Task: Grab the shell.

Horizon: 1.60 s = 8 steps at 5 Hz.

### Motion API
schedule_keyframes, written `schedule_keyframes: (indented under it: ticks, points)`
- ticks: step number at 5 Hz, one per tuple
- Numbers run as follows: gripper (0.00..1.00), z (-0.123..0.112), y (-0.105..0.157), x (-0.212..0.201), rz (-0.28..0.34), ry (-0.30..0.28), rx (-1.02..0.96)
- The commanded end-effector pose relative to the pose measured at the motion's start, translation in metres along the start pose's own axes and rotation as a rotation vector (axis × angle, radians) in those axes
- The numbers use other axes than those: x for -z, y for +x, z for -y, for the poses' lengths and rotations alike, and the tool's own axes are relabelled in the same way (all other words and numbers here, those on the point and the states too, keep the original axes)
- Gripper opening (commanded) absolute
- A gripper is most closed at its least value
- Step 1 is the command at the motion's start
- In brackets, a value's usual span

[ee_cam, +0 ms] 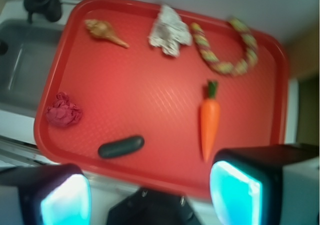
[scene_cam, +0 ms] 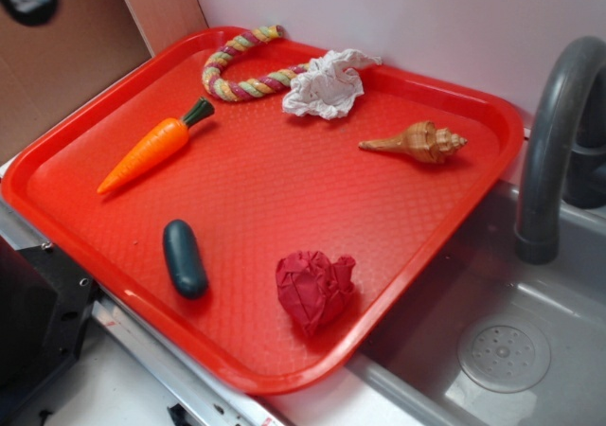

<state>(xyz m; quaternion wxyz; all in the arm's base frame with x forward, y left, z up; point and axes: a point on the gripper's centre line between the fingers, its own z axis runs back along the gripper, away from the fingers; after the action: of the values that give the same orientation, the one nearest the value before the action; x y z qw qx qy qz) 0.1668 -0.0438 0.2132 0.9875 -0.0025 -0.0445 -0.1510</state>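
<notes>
Presently, the shell [scene_cam: 417, 143] [ee_cam: 104, 31] lies on its side at the far right of the red tray [scene_cam: 256, 218] [ee_cam: 150, 110], in the exterior view, point toward the left, free of contact. A crumpled white paper [scene_cam: 325, 83] sits just beyond it, touching a braided rope [scene_cam: 241, 64]. The carrot [scene_cam: 151, 149], dark green pickle [scene_cam: 185, 257] and red crumpled wad [scene_cam: 314, 289] lie well apart. The gripper [ee_cam: 150, 195] hangs above the near tray edge, jaws spread wide, holding nothing.
</notes>
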Motion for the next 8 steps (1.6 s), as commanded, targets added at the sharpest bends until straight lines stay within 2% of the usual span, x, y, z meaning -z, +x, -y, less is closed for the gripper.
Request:
schedule_keyframes:
  ticks: [1, 3, 5, 6, 7, 8]
  points:
    - [1.0, 0.026, 0.08, 0.045, 0.051, 0.007, 0.311]
    - [1.0, 0.04, 0.126, 0.1, 0.003, 0.058, 0.436]
    - [1.0, 0.031, 0.15, 0.136, -0.048, 0.069, 0.475]
    - [1.0, 0.029, 0.164, 0.156, -0.093, 0.059, 0.5]
    - [1.0, 0.028, 0.17, 0.167, -0.118, 0.025, 0.518]
    - [1.0, 0.033, 0.169, 0.176, -0.17, -0.049, 0.584]
